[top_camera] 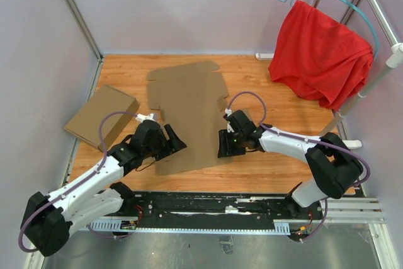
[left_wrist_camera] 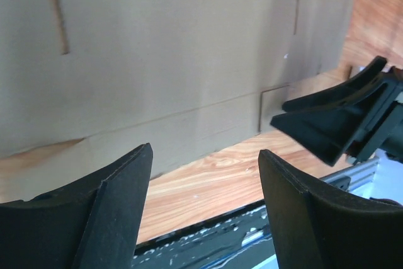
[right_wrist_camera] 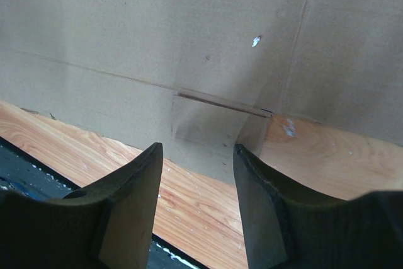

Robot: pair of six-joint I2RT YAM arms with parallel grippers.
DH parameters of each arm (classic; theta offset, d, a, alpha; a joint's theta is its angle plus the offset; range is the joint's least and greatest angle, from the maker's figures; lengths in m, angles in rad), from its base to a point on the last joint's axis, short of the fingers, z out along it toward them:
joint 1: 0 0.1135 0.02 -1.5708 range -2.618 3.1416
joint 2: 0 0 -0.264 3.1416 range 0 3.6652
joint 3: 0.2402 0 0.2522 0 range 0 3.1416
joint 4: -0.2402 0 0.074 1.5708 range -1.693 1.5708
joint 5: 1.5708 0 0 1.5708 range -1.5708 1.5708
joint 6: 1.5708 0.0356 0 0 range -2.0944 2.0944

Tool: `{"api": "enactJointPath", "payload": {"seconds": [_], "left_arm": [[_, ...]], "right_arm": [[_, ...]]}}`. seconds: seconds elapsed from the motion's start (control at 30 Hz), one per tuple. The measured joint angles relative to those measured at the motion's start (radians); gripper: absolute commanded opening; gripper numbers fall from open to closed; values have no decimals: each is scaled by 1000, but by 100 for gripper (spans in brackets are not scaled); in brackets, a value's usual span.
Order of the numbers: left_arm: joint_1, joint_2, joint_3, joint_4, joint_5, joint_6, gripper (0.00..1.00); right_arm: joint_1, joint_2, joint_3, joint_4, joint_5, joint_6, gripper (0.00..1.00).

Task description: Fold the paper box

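The paper box (top_camera: 189, 108) is a large brown die-cut cardboard sheet lying flat in the middle of the wooden table. It fills the upper part of the left wrist view (left_wrist_camera: 164, 48) and of the right wrist view (right_wrist_camera: 157, 36). My left gripper (top_camera: 175, 142) is open and empty, low over the sheet's near left edge. My right gripper (top_camera: 225, 145) is open and empty at the sheet's near right edge, next to a small tab (right_wrist_camera: 208, 133). The right gripper's fingers (left_wrist_camera: 327, 124) show in the left wrist view.
A lighter tan closed cardboard box (top_camera: 102, 116) lies at the left. A red cloth (top_camera: 318, 55) hangs on a hanger from a rack at the back right. The black rail (top_camera: 208, 206) runs along the table's near edge. Walls close in on the left and back.
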Motion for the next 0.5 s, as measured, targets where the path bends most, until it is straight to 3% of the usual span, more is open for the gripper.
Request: {"api": "enactJointPath", "payload": {"seconds": [0.17,0.3,0.5], "left_arm": [[-29,139,19,121,33,-1,73],[-55,254,64,122,27,20,73],[-62,172,126,45,-55,43,73]], "right_arm": [[1,0,-8,24,-15,10,50],[1,0,-11,31,-19,13,50],[-1,8,-13,42,-14,19,45]]}}
